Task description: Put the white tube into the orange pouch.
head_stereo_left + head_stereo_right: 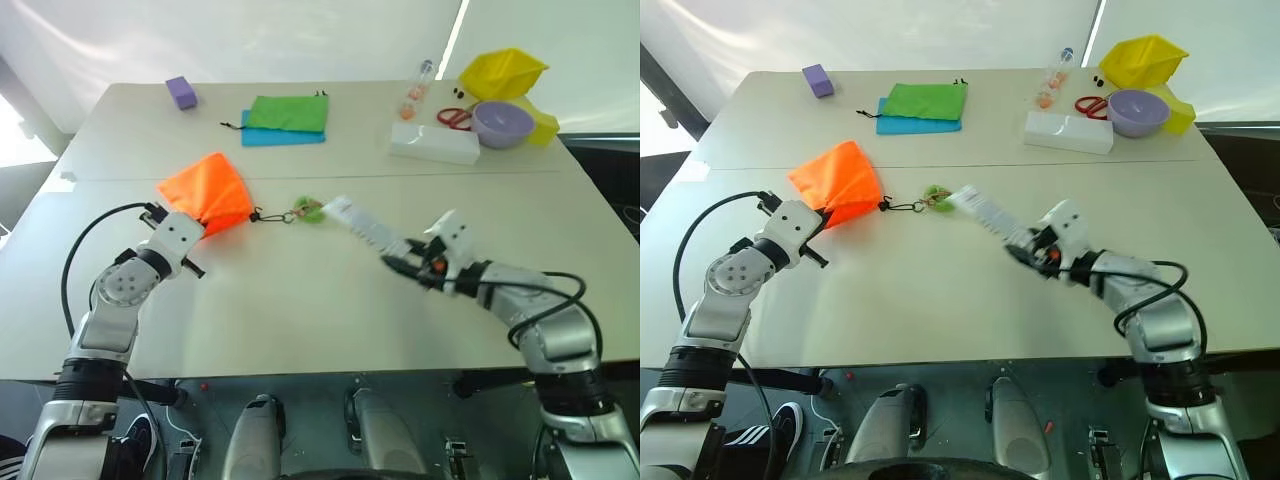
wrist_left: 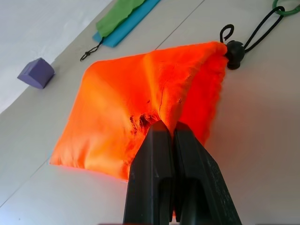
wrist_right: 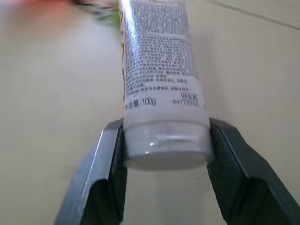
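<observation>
step: carry small white plastic squeeze tube [image 1: 362, 222] to bright orange fabric drawstring pouch [image 1: 207, 192] | my right fingers [image 3: 164, 154] clamp its cap end, crimped end toward pouch, near the green toggle [image 1: 309, 210] | my left fingers [image 2: 169, 140] pinched shut on pouch fabric | advice: mouth looks loose; the tube can go in.

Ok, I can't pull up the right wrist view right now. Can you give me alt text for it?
The right claw is shut on the white tube at its cap end, one black finger on each side, with the printed body pointing away over the pale table. A blur of the orange pouch sits at the far edge.
</observation>
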